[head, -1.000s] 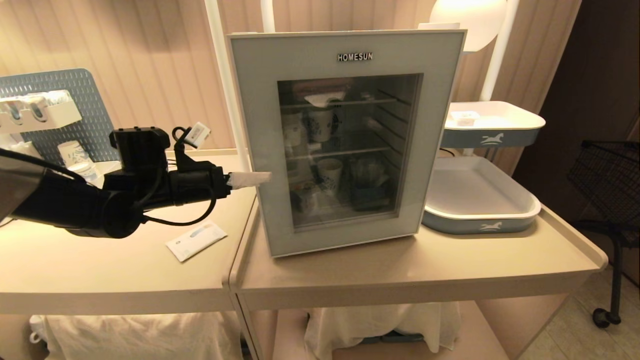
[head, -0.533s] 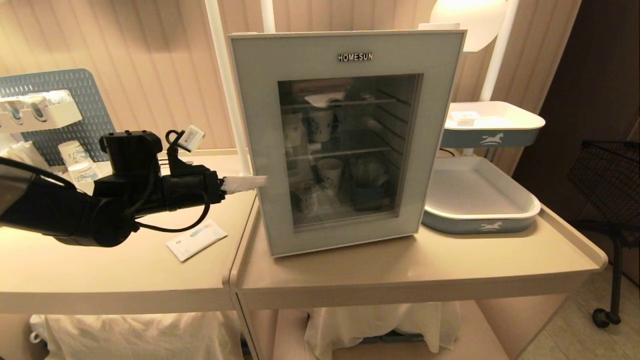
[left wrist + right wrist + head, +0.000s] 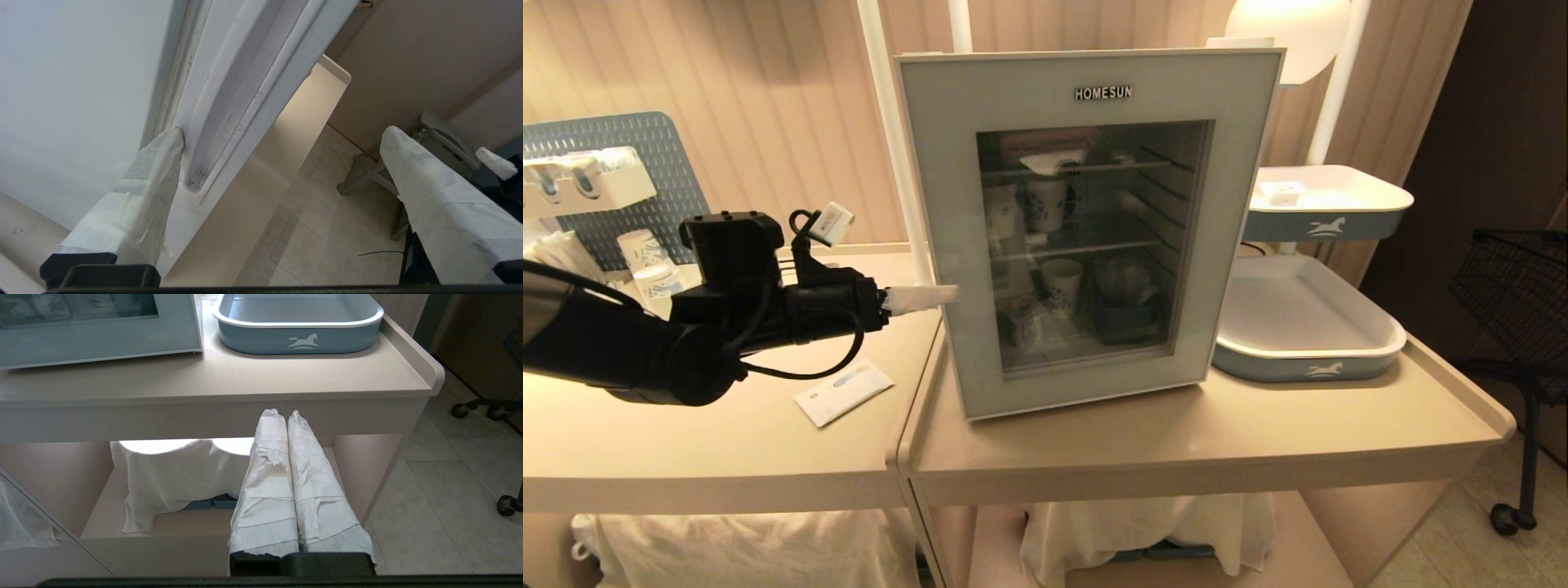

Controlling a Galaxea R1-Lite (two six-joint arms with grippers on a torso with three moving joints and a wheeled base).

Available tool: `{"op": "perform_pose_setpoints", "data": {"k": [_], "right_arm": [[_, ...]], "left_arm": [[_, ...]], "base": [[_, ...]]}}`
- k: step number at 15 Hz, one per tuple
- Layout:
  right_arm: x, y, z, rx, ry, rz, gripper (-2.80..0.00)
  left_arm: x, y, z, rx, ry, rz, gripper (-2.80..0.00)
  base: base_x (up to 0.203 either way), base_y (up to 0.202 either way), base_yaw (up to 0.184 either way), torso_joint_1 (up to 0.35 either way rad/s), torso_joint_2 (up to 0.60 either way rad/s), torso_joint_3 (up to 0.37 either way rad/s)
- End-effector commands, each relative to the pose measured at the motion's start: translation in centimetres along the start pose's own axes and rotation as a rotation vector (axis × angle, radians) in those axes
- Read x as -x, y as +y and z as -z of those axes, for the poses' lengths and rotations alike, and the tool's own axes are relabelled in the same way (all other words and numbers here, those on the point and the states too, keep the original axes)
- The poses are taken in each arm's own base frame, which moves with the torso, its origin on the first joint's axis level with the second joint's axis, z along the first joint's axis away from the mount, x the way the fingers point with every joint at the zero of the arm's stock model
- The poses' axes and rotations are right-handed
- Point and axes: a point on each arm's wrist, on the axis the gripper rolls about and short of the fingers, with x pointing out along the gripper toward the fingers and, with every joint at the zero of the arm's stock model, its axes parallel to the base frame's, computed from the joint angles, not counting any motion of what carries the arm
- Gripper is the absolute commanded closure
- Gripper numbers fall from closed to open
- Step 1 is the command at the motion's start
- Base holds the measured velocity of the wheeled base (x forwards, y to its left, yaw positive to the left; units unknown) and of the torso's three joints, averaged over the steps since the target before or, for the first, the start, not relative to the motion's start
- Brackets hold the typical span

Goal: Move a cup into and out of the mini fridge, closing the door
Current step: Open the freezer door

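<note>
The mini fridge [image 3: 1086,229] stands on the beige table, its door [image 3: 947,163] shut flat against the body. My left gripper [image 3: 943,294] is open at the door's left edge. One taped finger [image 3: 163,163] rests in the groove between the fridge's side and the door's edge [image 3: 253,81]. The other finger [image 3: 425,183] hangs free in front. A small white flat-lidded cup [image 3: 1278,189] sits on the upper tray. My right gripper [image 3: 286,414] is shut on nothing, low in front of the table.
Two blue-and-white trays [image 3: 1307,359] [image 3: 1327,220] stand right of the fridge. Paper cups stand behind the glass [image 3: 1062,282]. A flat packet [image 3: 843,392] lies on the left table, near a pegboard [image 3: 613,180] with more cups. A wire basket [image 3: 1515,286] stands far right.
My left arm has drawn back a little to the left, so its fingertip overlaps the door frame less. The door has not visibly moved. The gripper stays open.
</note>
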Motion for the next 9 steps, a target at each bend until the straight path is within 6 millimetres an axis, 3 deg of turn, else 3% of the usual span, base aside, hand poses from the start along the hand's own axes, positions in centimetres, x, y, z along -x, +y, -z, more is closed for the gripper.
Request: {"op": "perform_pose_setpoints", "data": {"k": [1, 9], "right_arm": [[0.00, 0.00, 0.00, 0.000, 0.000, 0.000, 0.00], [-0.01, 0.00, 0.00, 0.002, 0.001, 0.000, 0.00]], "left_arm": [[-0.02, -0.19, -0.46, 0.002, -0.008, 0.011, -2.80], [0.25, -0.50, 0.03, 0.021, 0.002, 0.011, -2.80]], "base": [[0.000, 0.000, 0.000, 0.000, 0.00, 0.000], [0.000, 0.000, 0.000, 0.000, 0.00, 0.000]]}}
